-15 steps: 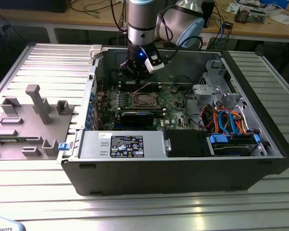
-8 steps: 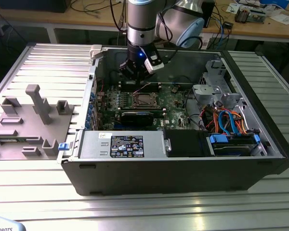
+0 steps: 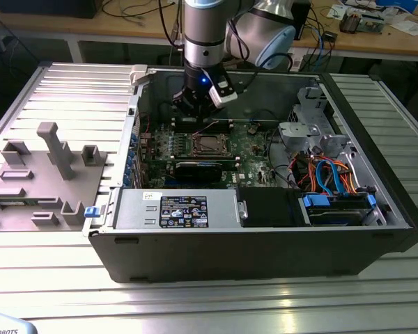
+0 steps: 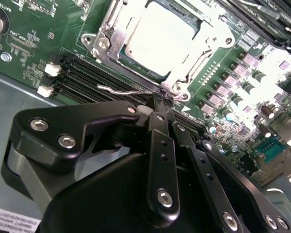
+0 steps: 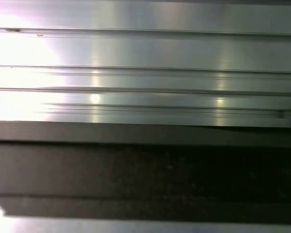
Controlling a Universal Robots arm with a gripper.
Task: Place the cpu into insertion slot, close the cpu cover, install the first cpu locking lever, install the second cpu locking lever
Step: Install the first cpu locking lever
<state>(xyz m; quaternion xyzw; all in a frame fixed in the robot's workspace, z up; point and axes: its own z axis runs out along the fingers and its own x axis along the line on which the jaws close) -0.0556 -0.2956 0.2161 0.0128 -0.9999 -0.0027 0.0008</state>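
With the dull silver square cpu (image 4: 157, 36) seated under its silvery frame cover (image 4: 203, 53), your tool (image 4: 161, 104), fingers pinched together, works a thin wire locking lever (image 4: 123, 91); press carefully.

A lab or workshop: an opened computer case (image 3: 265, 236) on a ribbed aluminium table (image 3: 70, 83), cluttered wooden benches (image 3: 376, 38) behind.

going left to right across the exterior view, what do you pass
Grey fixture tray → blue tab at the case's corner → labelled silver power supply → the cpu under the cpu cover, with the gripper above → blue and orange cables → black case wall.
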